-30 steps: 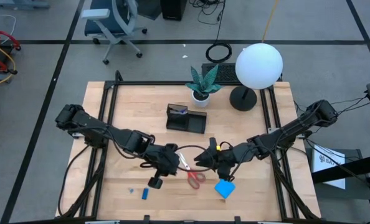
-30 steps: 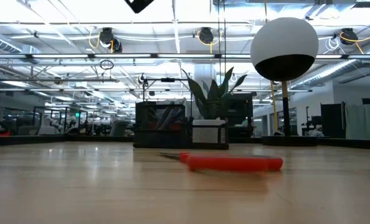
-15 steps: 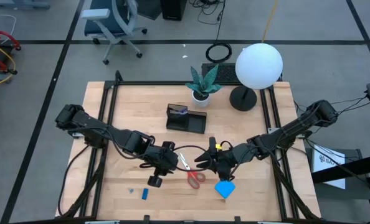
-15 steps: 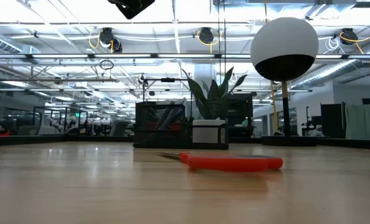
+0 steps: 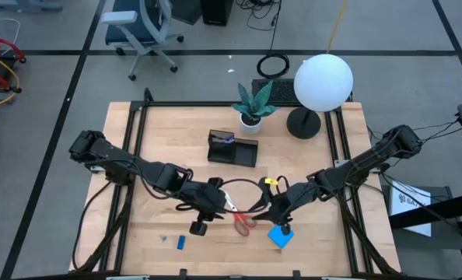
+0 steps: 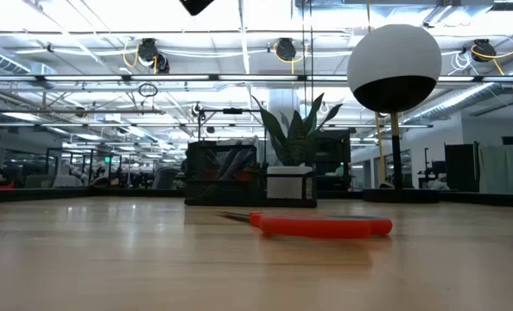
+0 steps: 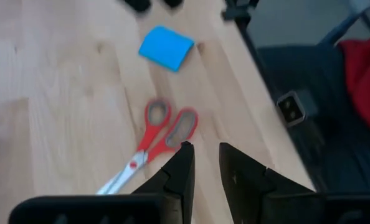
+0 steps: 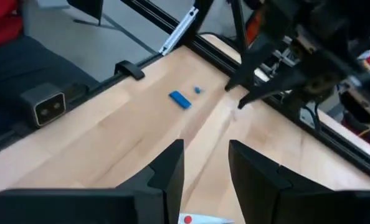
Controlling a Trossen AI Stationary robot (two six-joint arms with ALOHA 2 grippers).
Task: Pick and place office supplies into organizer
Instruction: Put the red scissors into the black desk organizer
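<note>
Several slim pens already stood in the small black rectangular organizer (image 5: 232, 148) near the surface's far side. The red-handled scissors (image 5: 240, 218), bright blue square pad (image 5: 280, 236) and small blue rectangular piece (image 5: 181, 243) lay unplaced on the light wooden surface (image 5: 138, 241). The left end effector (image 7: 202, 163) hovered above the scissors, narrowly parted and empty. The right end effector (image 8: 205, 160) stood moderately open, holding nothing.
</note>
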